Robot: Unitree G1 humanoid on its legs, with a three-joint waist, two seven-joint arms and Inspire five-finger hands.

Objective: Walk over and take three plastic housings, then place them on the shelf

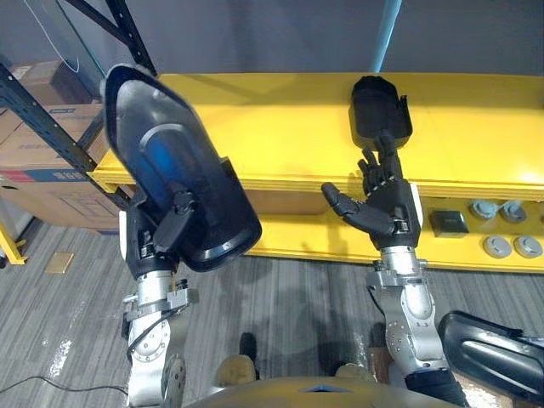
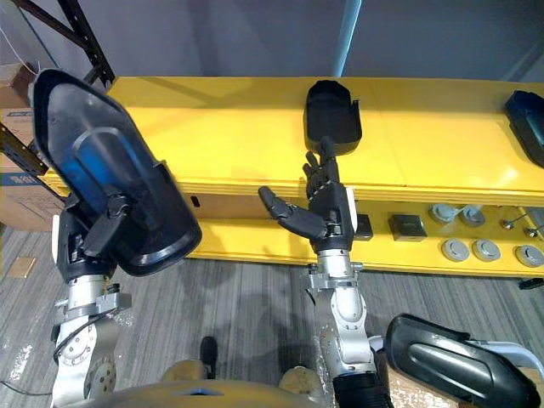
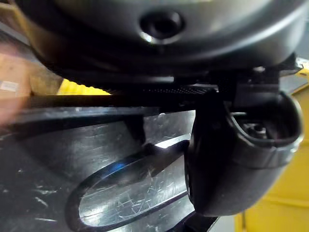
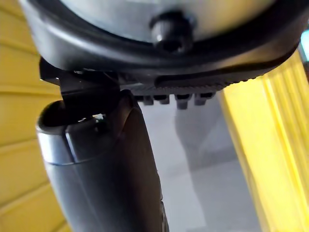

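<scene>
One big housing (image 1: 170,161) clamped in left hand (image 1: 166,228) | right hand (image 1: 387,208) spread near small housing (image 1: 381,106)

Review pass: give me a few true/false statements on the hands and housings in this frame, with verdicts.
1. The left hand grips a large black housing. True.
2. The right hand is curled round a housing. False: its fingers are spread and hold nothing.
3. A smaller black housing lies on the yellow shelf. True.
4. The grey round parts sit beside it on top. False: they lie on the lower ledge.
</scene>
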